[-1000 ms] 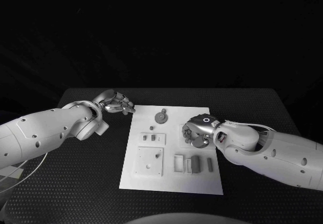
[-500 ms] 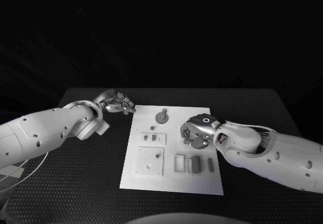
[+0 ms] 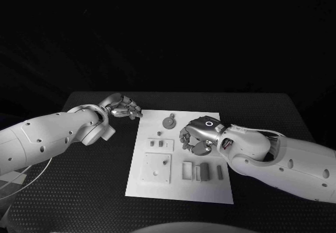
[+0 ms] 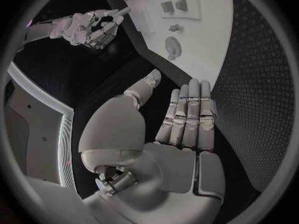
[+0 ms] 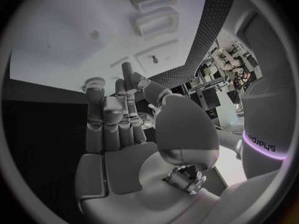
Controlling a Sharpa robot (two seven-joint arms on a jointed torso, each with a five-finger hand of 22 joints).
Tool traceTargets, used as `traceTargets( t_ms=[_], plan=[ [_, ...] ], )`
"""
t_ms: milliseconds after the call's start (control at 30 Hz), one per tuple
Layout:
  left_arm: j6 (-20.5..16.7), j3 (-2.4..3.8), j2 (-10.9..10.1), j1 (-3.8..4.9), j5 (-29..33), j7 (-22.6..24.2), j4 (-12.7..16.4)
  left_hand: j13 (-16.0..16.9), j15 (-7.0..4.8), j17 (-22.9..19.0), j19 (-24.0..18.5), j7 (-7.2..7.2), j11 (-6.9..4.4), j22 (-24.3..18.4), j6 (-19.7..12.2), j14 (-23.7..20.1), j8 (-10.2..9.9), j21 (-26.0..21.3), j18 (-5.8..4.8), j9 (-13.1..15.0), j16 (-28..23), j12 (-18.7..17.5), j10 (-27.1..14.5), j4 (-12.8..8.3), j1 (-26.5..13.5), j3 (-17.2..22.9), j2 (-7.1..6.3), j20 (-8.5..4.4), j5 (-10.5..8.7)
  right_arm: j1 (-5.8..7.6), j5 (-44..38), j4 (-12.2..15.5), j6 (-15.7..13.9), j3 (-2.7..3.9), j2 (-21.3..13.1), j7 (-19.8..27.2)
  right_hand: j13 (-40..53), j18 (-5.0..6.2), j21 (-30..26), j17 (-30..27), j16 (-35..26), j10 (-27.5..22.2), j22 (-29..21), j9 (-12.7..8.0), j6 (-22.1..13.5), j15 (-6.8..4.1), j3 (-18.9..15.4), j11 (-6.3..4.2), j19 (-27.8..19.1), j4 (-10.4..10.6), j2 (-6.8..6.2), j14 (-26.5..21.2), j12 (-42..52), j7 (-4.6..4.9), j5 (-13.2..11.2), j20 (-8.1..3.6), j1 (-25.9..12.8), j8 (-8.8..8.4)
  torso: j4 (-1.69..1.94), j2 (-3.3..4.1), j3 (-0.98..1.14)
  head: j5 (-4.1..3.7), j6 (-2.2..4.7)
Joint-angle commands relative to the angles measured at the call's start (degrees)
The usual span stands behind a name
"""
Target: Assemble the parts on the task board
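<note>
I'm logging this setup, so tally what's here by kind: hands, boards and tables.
Hands: 2 (left hand, right hand)
Board: 1
Table: 1
Total: 4

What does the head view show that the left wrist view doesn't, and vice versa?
Head view: the whole white rectangular task board, including the row of small grey pieces toward its near edge, and the silver left hand sitting off the board's far left corner. Left wrist view: that hand's palm, bare, fingers straight, holding nothing. Both: the board, the round grey disc part near its far edge, and the silver right hand over the board; whether it holds anything is unclear.
</note>
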Motion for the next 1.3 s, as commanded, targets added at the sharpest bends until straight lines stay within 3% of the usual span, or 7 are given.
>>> traceTargets(
  t_ms=[33, 300, 433, 567, 767, 1067, 1300],
  plan=[
    [-0.06, 0.04, 0.18, 0.05, -0.06, 0.5, 0.14, -0.08, 0.06, 0.08, 0.08, 0.11, 0.33, -0.06, -0.17, 0.31, 0.23, -0.03, 0.55, -0.06, -0.25, 0.02, -0.16, 0.15, 0.25, -0.12, -0.13, -0.02, -0.19, -0.01, -0.14, 0.42, 0.32, 0.0, 1.28, 0.43, 0.06, 4.84, 0.37, 0.07, 0.03, 1.28, 0.98, 0.11, 0.4, -0.51, 0.28, -0.58, 0.1, 0.04, 0.6, -0.09, 0.24, -0.05, 0.11, -0.29, 0.13, 0.37, 0.02, 0.02, 0.02, 0.59, -0.07],
    [-0.11, 0.04, 0.63, 0.05, -0.06, 0.51, -0.07, -0.1, 0.06, 0.14, 0.09, 0.11, 0.33, -0.07, -0.17, 0.32, 0.24, -0.02, 0.55, -0.07, -0.29, 0.03, -0.15, 0.17, 0.24, -0.12, -0.12, -0.02, -0.19, -0.06, -0.12, -0.64, 0.76, -0.14, 6.45, 1.19, 0.11, 4.84, 0.36, 0.07, 0.01, 1.3, 0.98, 0.13, 0.4, -0.53, 0.33, -0.6, 0.1, 0.03, 0.68, -0.09, 0.22, -0.06, 0.11, -0.3, 0.07, 0.36, 0.06, 0.04, -0.01, 0.97, 0.01],
    [-0.17, 0.04, 0.78, 0.06, -0.06, 0.52, -0.13, -0.1, 0.06, 0.17, 0.09, 0.11, 0.32, -0.08, -0.16, 0.33, 0.24, -0.02, 0.55, -0.07, -0.31, 0.03, -0.14, 0.17, 0.24, -0.12, -0.12, -0.02, -0.19, -0.3, -0.18, -1.49, 0.92, -1.14, 8.75, 1.64, 0.14, 4.84, 0.36, 0.07, 0.0, 1.29, 0.98, 0.14, 0.39, -0.54, 0.37, -0.61, 0.09, 0.0, 0.74, -0.1, 0.2, -0.06, 0.11, -0.31, 0.04, 0.34, 0.1, 0.02, 0.0, 1.24, 0.07],
    [-0.14, 0.04, 0.84, 0.06, -0.06, 0.48, -0.13, -0.11, 0.06, 0.2, 0.08, 0.1, 0.32, -0.09, -0.15, 0.33, 0.25, -0.02, 0.55, -0.07, -0.33, 0.04, -0.13, 0.18, 0.24, -0.13, -0.12, -0.02, -0.19, -0.98, -0.43, -2.19, 0.94, -1.51, 10.44, 1.96, 0.18, 4.84, 0.36, 0.07, -0.02, 1.28, 0.97, 0.15, 0.37, -0.55, 0.4, -0.61, 0.08, -0.04, 0.8, -0.11, 0.17, -0.05, 0.11, -0.32, 0.02, 0.32, 0.11, 0.04, -0.01, 1.43, -0.05],
    [-0.14, 0.04, 0.87, 0.06, -0.06, 0.45, -0.07, -0.12, 0.06, 0.24, 0.08, 0.1, 0.32, -0.1, -0.15, 0.33, 0.26, -0.02, 0.54, -0.07, -0.36, 0.04, -0.12, 0.18, 0.24, -0.13, -0.13, -0.02, -0.19, -1.53, -0.64, -2.93, 1.31, -2.62, 12.35, 2.08, 0.21, 4.84, 0.36, 0.07, -0.03, 1.27, 0.98, 0.16, 0.36, -0.56, 0.42, -0.62, 0.08, -0.07, 0.85, -0.11, 0.15, -0.05, 0.11, -0.33, -0.01, 0.3, 0.03, 0.02, -0.03, 2.0, -0.24],
    [-0.09, 0.04, 0.95, 0.06, -0.06, 0.42, -0.09, -0.13, 0.07, 0.28, 0.07, 0.1, 0.32, -0.11, -0.15, 0.34, 0.26, -0.03, 0.54, -0.07, -0.4, 0.04, -0.12, 0.18, 0.24, -0.13, -0.13, -0.02, -0.19, -2.14, -1.23, -4.72, 1.91, -4.89, 14.21, 2.31, 0.24, 4.84, 0.36, 0.08, -0.04, 1.27, 0.98, 0.17, 0.35, -0.57, 0.44, -0.62, 0.07, -0.1, 0.91, -0.12, 0.12, -0.05, 0.11, -0.33, -0.05, 0.29, 0.06, 0.04, -0.03, 2.92, -0.78],
    [-0.1, 0.04, 0.92, 0.06, -0.06, 0.42, -0.03, -0.14, 0.07, 0.33, 0.07, 0.1, 0.32, -0.13, -0.15, 0.34, 0.26, -0.02, 0.53, -0.08, -0.43, 0.04, -0.12, 0.19, 0.23, -0.14, -0.14, -0.01, -0.19, -2.66, -1.98, -5.99, 2.14, -5.56, 15.06, 2.36, 0.28, 4.84, 0.36, 0.08, -0.05, 1.26, 0.98, 0.19, 0.33, -0.57, 0.45, -0.62, 0.06, -0.13, 0.95, -0.12, 0.1, -0.04, 0.11, -0.34, -0.09, 0.27, 0.06, 0.02, -0.01, 3.19, -1.02]
  ],
)
